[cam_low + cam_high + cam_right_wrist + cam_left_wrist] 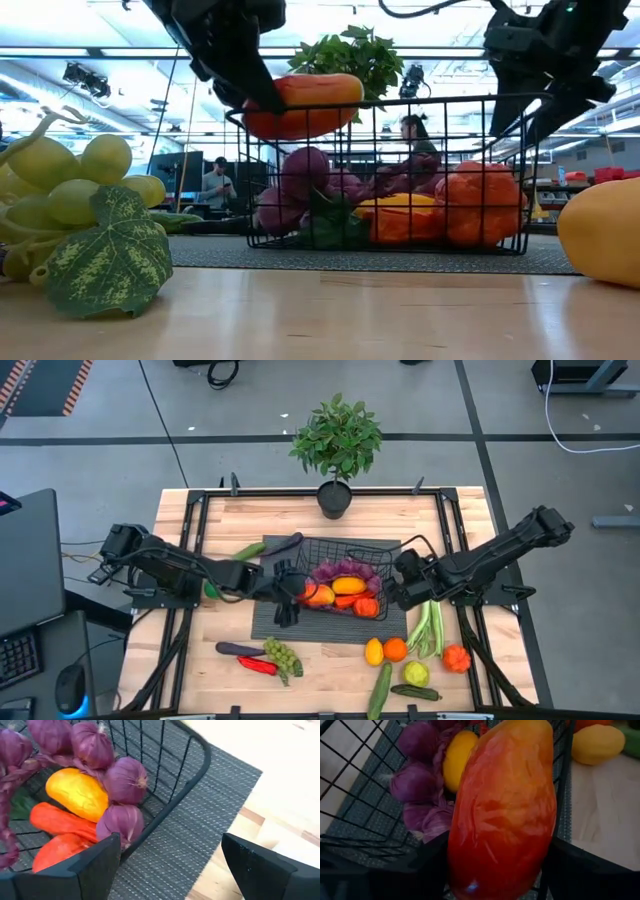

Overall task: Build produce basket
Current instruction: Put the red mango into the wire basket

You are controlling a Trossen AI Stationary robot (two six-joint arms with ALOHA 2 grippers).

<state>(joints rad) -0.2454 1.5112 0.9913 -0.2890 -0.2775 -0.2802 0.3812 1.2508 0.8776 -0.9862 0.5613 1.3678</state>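
Note:
The black wire basket stands on a dark ribbed mat at mid-table and holds purple bulbs, a yellow fruit and orange pieces. My left gripper is at the basket's left wall, shut on a long red-orange fruit. My right gripper stands open over the basket's right wall, one finger over the contents and one outside, touching nothing that shows. More produce lies on the table: green grapes, a lemon, an orange and a leek. My left gripper pinches the red-orange fruit by its two long sides, near its nearer end, between the two fingers. The fingers slant down from the table's left and lie along the fruit. It is lifted and lies about level at the left rim's height, reaching in over the basket.
A potted plant stands at the far edge. A cucumber and an eggplant lie far left of the basket. A red pepper, a long cucumber and an orange-red pepper lie near the front edge.

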